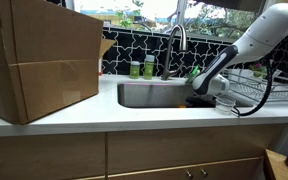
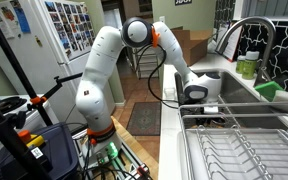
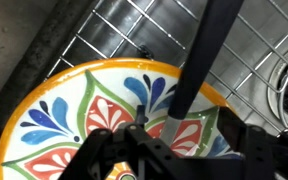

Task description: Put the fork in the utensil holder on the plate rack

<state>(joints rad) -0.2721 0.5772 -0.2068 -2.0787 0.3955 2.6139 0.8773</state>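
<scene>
The fork [image 3: 189, 70] has a black handle and a silver neck. In the wrist view it lies slanted over a colourful flower-patterned plate [image 3: 74, 120] on the sink's wire grid. My gripper [image 3: 179, 140] hangs low over the plate with a finger on each side of the fork's neck; plate shows between the fork and the right finger, so the jaws are open. In both exterior views the gripper [image 1: 206, 86] [image 2: 200, 95] is down in the sink. The silver wire plate rack [image 1: 256, 92] [image 2: 239, 150] stands beside the sink. Its utensil holder is not clearly visible.
A steel sink [image 1: 149, 95] with a tall faucet [image 1: 174, 45] and green bottles [image 1: 142, 68] behind it. A big cardboard box [image 1: 39, 60] stands on the counter's far end. The arm's base [image 2: 94, 110] is on a stand beside the counter.
</scene>
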